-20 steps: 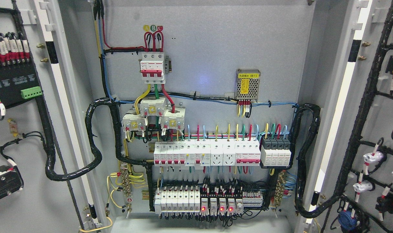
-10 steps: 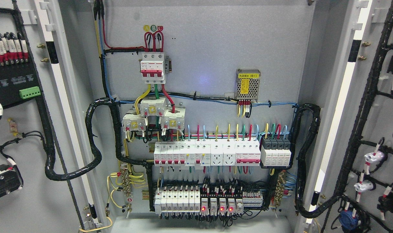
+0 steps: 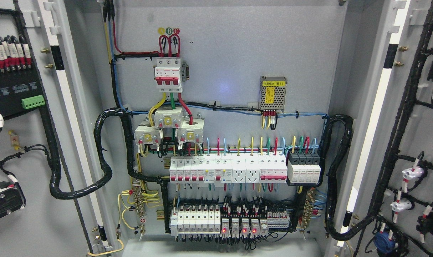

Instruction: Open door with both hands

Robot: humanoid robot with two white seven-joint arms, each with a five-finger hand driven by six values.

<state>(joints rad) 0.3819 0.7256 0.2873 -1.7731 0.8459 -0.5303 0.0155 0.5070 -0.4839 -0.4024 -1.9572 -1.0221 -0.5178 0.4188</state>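
Hands out of frame — both doors [image 3: 34, 150] swung wide, cut off at edges, cabinet [image 3: 238, 53] wiring exposed.

We see a grey cabinet backplate [image 3: 238, 53], white breakers [image 3: 227, 169] with red toggles, black cable looms [image 3: 102, 171], and a yellow-labelled mesh power module [image 3: 273, 93].

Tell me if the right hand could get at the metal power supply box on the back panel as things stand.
Probably yes: both doors stand swung wide and nothing sits in front of the power supply. But neither hand is in view, so its reach can't be judged.
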